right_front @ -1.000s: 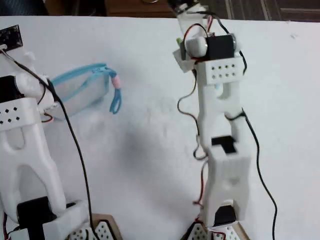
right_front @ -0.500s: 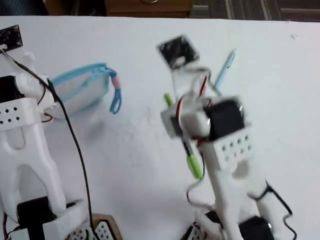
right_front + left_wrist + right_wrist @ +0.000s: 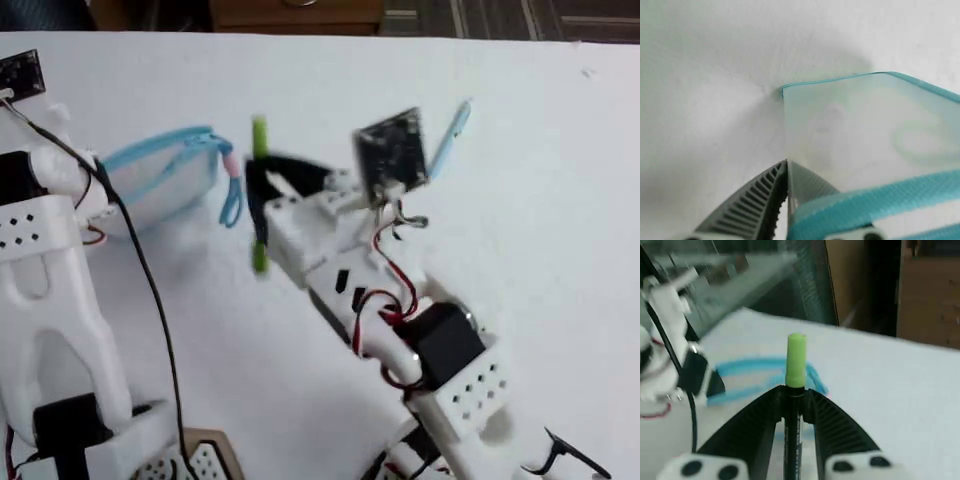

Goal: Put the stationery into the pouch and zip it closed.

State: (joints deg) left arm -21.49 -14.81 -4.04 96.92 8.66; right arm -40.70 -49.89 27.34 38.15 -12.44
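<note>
The clear pouch point(image 3: 165, 185) with blue trim lies at the left of the table, its mouth facing the back. My left gripper point(image 3: 786, 172) is shut on the pouch's point(image 3: 865, 130) blue zipper edge and sits at its left end point(image 3: 98, 182). A green pen point(image 3: 260, 190) hangs just right of the pouch's pink-and-blue pull loop point(image 3: 232, 195), with my right gripper point(image 3: 262, 200) shut on it. In the right wrist view the green pen point(image 3: 796, 360) stands up between the jaws of my right gripper point(image 3: 792, 392), with the pouch point(image 3: 755, 371) behind it. A light blue pen point(image 3: 450, 135) lies on the table at the back right.
The white table point(image 3: 560, 200) has open room on the right and in front of the pouch. The table's far edge point(image 3: 300, 36) borders dark furniture. The left arm's white body point(image 3: 50, 300) fills the near left.
My right arm has swung from the back of the table leftward to beside the pouch, carrying the green pen. The left arm and the pouch have stayed put.
</note>
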